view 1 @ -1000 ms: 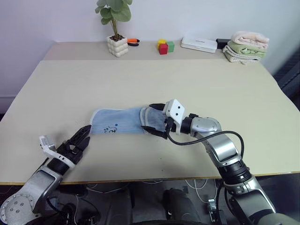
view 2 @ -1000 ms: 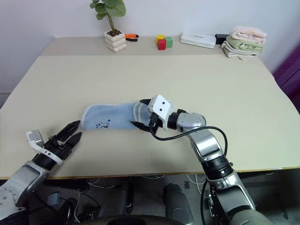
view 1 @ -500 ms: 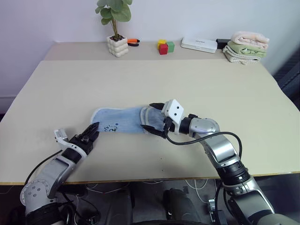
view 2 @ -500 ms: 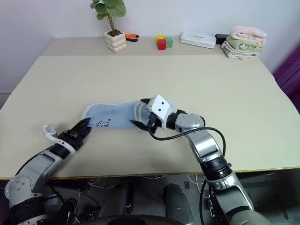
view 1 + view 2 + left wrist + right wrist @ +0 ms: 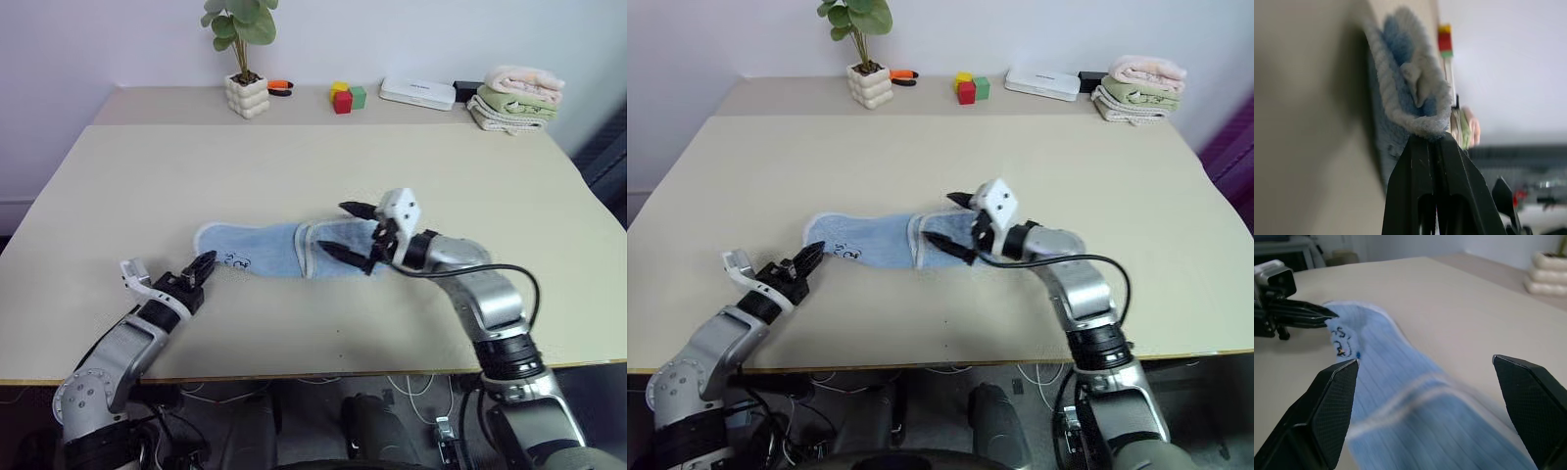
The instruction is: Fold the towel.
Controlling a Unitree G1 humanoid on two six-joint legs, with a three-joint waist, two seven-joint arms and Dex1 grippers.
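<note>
Toward the near edge of the table (image 5: 441,176), roughly midway between its left and right edges, the towel (image 5: 265,251) lies flat as a long light blue strip with a pale whitish hem, a small dark printed mark near its left end and a hem band crossing near its middle. The left end effector (image 5: 204,262) reaches in low from the near left corner, arm stretched forward, its 2 black fingers (image 5: 1422,161) pressed together on the towel's left edge. The right end effector (image 5: 351,230) hovers over the towel's right end, forearm angled in from the near right, its 2 fingers (image 5: 1334,396) spread wide apart, gripping nothing.
</note>
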